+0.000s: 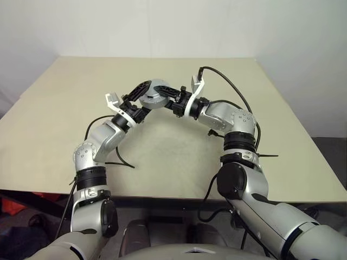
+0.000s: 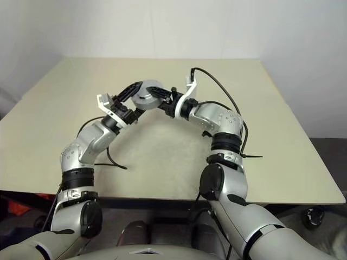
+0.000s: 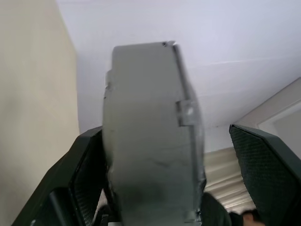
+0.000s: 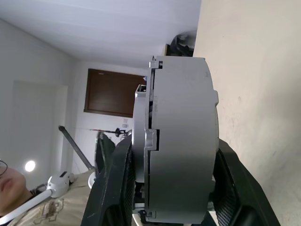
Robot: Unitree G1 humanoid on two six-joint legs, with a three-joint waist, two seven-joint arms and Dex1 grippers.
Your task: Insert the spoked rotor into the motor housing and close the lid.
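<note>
The motor housing is a short round metal cup, grey and dull, with a smooth curved wall. It is held up in the air above the middle of the table, between the 2 grippers. The lid sits on it as a flat grey disc, and the right wrist view shows a thin seam where the 2 parts meet (with a small tab across the seam).

The right gripper has its 2 black fingers pressed on the flat faces of the housing, 1 on each side, so it grips the housing. The finger pads look rough, with a fine grid pattern. The left gripper stands wide around the housing. In the left wrist view 1 finger is close to the housing and the other is well apart from it.

The table is flat, pale beige and a bit speckled. Black cables loop over it from both arms.

The head views show both arms meeting in an arch. The right wrist view shows a brown door and part of a person in a pale shirt behind the housing.
</note>
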